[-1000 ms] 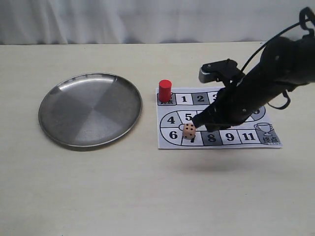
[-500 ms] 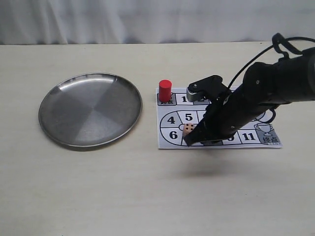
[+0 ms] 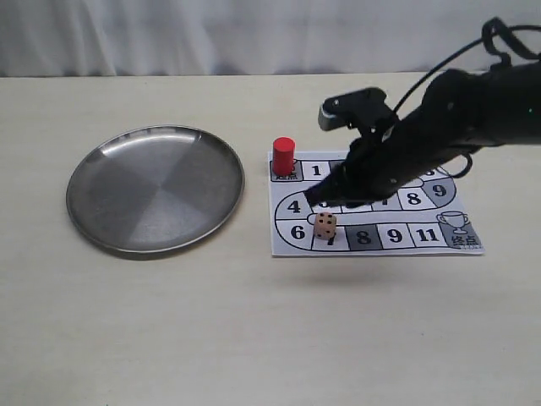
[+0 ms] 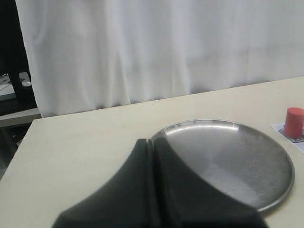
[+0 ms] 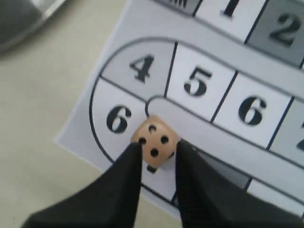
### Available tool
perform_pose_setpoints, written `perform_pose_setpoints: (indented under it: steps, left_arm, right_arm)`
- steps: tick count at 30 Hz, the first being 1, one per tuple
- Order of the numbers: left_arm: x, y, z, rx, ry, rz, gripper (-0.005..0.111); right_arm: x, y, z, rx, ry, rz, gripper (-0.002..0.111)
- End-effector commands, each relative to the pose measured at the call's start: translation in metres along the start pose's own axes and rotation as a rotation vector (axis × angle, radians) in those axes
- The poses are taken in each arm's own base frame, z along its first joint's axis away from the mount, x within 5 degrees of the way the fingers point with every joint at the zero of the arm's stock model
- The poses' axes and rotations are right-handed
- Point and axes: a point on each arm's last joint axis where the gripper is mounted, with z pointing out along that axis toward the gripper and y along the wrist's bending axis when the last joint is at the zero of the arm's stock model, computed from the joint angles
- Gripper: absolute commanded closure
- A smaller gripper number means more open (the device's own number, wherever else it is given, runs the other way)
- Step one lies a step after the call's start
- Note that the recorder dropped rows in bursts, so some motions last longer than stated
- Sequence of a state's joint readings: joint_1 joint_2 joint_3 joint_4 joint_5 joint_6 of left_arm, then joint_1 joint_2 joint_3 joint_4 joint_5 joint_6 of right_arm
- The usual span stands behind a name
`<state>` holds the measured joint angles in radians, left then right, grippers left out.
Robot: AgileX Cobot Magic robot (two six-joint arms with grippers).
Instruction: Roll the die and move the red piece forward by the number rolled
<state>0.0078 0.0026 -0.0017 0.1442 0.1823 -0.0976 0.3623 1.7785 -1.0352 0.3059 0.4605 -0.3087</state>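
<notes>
The die, a tan cube with dark pips, rests on the paper game board on the square between 6 and 8. My right gripper hovers just above it, slightly behind. In the right wrist view the die shows beyond the tips of the right gripper, whose fingers stand apart about a die's width, open. The red piece stands upright on the board's start square at its far left corner, also seen as the red piece. My left gripper is shut and empty, short of the plate.
A round steel plate lies left of the board, and the plate fills much of the left wrist view. The board's numbered track runs under the right arm. A white curtain backs the table.
The right gripper dropped onto the die half a second ago and has since risen and moved back toward the 5 square. The die stays on its square. The red piece has not moved.
</notes>
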Motion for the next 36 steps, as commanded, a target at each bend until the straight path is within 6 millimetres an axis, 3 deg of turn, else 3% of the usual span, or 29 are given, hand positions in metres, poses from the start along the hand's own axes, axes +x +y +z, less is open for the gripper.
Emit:
perform_pose_setpoints:
  steps: [1,3,5,10,16,19,23,30,32,36]
  left_arm:
    - [0.0,-0.001,0.0,0.009,-0.01,0.0,0.107]
    - [0.0,-0.001,0.0,0.009,-0.01,0.0,0.107]
    - [0.0,-0.001,0.0,0.009,-0.01,0.0,0.107]
    - [0.0,-0.001,0.0,0.009,-0.01,0.0,0.107]
    - [0.0,-0.001,0.0,0.009,-0.01,0.0,0.107]
    - [0.0,-0.001,0.0,0.009,-0.01,0.0,0.107]
    - [0.0,-0.001,0.0,0.009,-0.01,0.0,0.107]
    - [0.0,-0.001,0.0,0.009,-0.01,0.0,0.107]
    - [0.0,-0.001,0.0,0.009,-0.01,0.0,0.107]
    - [0.0,-0.001,0.0,0.009,-0.01,0.0,0.107]
  right_arm:
    - [-0.028,0.002,-0.017,0.001,-0.096,0.0,0.053]
    - [-0.041,0.011,-0.012,-0.009,-0.118,-0.074,0.036]
    - [-0.056,0.02,0.003,-0.012,-0.136,-0.141,0.026]
    - [-0.085,0.013,0.05,0.022,-0.127,-0.228,0.025]
    - [-0.1,0.002,0.076,0.059,-0.132,-0.225,0.026]
    - [-0.1,-0.004,0.09,0.063,-0.118,-0.218,0.035]
    - [-0.096,-0.007,0.105,0.065,-0.106,-0.217,0.064]
    - [-0.093,-0.007,0.109,0.055,-0.089,-0.194,0.099]
    - [-0.092,-0.006,0.109,0.052,-0.075,-0.193,0.104]
    - [-0.092,-0.007,0.106,0.052,-0.069,-0.196,0.104]
